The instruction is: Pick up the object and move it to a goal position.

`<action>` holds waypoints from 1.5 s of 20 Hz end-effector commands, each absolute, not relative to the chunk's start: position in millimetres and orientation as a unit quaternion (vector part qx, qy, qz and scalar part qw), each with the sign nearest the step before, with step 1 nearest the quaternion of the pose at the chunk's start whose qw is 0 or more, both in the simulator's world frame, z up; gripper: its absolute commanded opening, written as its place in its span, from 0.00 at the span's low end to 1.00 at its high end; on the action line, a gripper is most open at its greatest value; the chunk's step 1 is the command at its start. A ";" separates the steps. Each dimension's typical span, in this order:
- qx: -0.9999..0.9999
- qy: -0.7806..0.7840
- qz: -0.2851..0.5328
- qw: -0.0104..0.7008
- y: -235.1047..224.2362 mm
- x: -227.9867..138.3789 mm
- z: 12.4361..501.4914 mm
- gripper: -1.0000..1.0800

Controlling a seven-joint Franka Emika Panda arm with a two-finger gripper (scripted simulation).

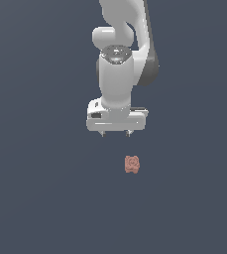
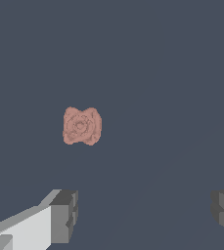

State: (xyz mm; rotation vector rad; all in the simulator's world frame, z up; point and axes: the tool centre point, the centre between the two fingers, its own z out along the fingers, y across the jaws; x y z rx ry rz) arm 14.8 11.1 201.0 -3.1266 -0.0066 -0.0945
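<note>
Salmon-pink with a reddish-brown shade, the object is a small lumpy block, and its surface is bumpy, like it was carved. It lies alone on a flat dark grey-blue ground; whether this is a table or a floor, I cannot tell. In the exterior view the object is lower in the picture than the claw, and a little toward the exterior view's right. It is near the claw but clearly apart from it, and nothing touches it.

The white arm comes down from the upper edge of the exterior view, and it ends in a wide white hand body with two short fingertips that point downward. The fingertips stand apart from each other, with a free gap between them, so the claw is open and it holds nothing. The object looks narrower than the white body of the claw.

In the wrist view the object shows on its surface a round pattern like rings. Two dark grey finger pads appear at the edge of this picture, one at each side. The gap between them is wide and only the dark ground shows there. One pad sits on a light grey finger part. The object is not between the pads in this view; it lies away from them, closer to the pad with the light grey part than to the other one.
</note>
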 end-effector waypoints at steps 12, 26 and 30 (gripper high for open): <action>-0.999 -0.039 -0.011 0.003 36.6 6.9 189.0 0.96; -1.000 -0.019 -0.007 0.003 53.7 32.2 157.8 0.96; -1.000 -0.006 -0.004 0.002 65.0 46.4 136.0 0.96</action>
